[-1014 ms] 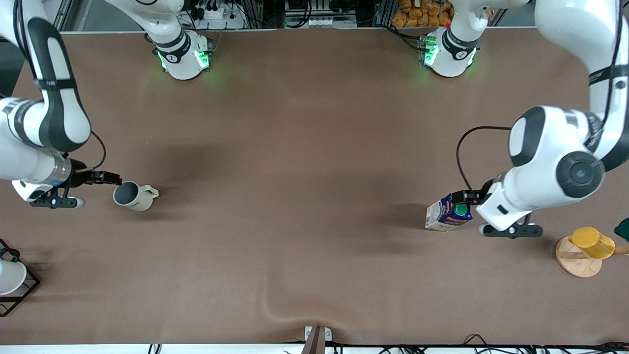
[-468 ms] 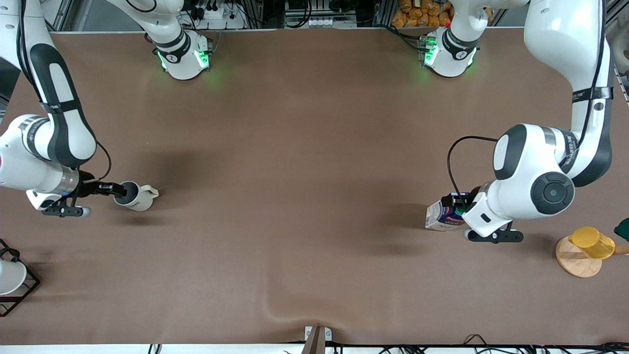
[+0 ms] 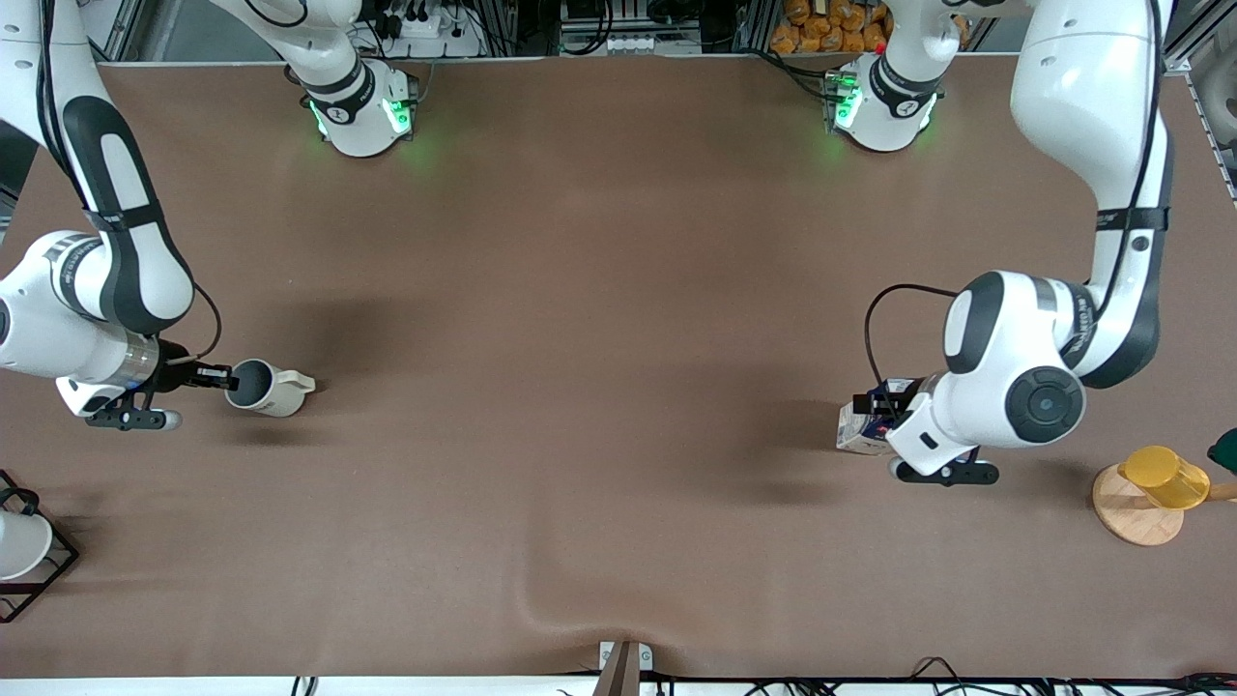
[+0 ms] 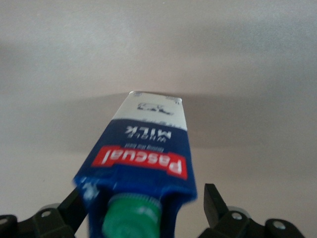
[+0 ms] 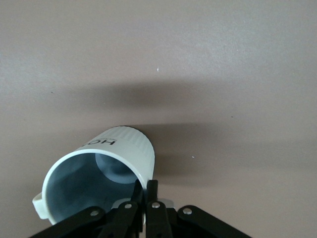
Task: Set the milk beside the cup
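Observation:
The cup (image 3: 269,390), a cream-white mug with a grey inside, stands near the right arm's end of the table. My right gripper (image 3: 228,378) is shut on its rim, one finger inside and one outside. The right wrist view shows the cup (image 5: 101,166) and the pinching right gripper (image 5: 147,188). The milk (image 3: 856,426), a dark blue carton, stands near the left arm's end, half hidden under that arm. My left gripper (image 3: 885,404) is open around its top. In the left wrist view the milk (image 4: 148,148) and its green cap (image 4: 131,215) lie within the left gripper (image 4: 143,202), a gap on one side.
A yellow translucent cup (image 3: 1163,477) rests on a round wooden disc (image 3: 1131,514) at the left arm's end. A white cup in a black wire frame (image 3: 21,543) stands at the right arm's end. The brown table cover has a ripple (image 3: 551,599) near the front camera.
The right gripper moved onto the cup's rim and shut on it. The left arm slid over the milk, bringing the carton's top between its open fingers.

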You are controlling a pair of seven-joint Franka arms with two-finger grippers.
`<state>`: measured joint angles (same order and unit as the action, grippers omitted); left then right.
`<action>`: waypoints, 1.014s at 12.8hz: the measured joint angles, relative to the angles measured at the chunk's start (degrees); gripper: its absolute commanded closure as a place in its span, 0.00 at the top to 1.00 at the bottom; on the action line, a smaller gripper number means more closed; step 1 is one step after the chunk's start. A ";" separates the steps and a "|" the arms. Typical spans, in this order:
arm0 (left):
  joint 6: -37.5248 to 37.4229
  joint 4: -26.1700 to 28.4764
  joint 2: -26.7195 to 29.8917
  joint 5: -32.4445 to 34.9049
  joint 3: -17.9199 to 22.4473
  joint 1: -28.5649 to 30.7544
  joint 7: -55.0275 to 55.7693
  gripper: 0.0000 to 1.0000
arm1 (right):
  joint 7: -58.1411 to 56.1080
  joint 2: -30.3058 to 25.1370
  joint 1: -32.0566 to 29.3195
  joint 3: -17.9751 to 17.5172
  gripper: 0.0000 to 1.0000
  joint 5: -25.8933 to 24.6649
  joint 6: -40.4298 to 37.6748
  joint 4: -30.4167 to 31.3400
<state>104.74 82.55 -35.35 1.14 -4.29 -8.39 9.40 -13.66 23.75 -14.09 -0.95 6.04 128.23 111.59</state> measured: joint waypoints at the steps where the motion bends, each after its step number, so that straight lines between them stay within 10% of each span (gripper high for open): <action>1: 0.48 0.00 -0.47 0.16 0.00 -0.25 -1.06 0.00 | 0.07 -0.02 0.12 -0.16 0.00 0.05 -2.02 -1.20; 6: 0.57 -0.48 -0.46 0.50 0.17 -0.32 -3.67 0.00 | 16.96 -1.07 6.43 -1.24 0.00 1.71 -24.38 -14.07; 13: -0.73 -1.48 2.38 0.51 0.24 0.14 -3.66 0.00 | 64.37 -0.09 31.32 -1.92 0.00 7.13 -27.02 -24.94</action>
<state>104.01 81.07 -32.97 1.65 -4.06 -8.26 5.74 50.71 23.66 17.22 -2.87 13.17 101.20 86.65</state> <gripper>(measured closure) 0.683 0.965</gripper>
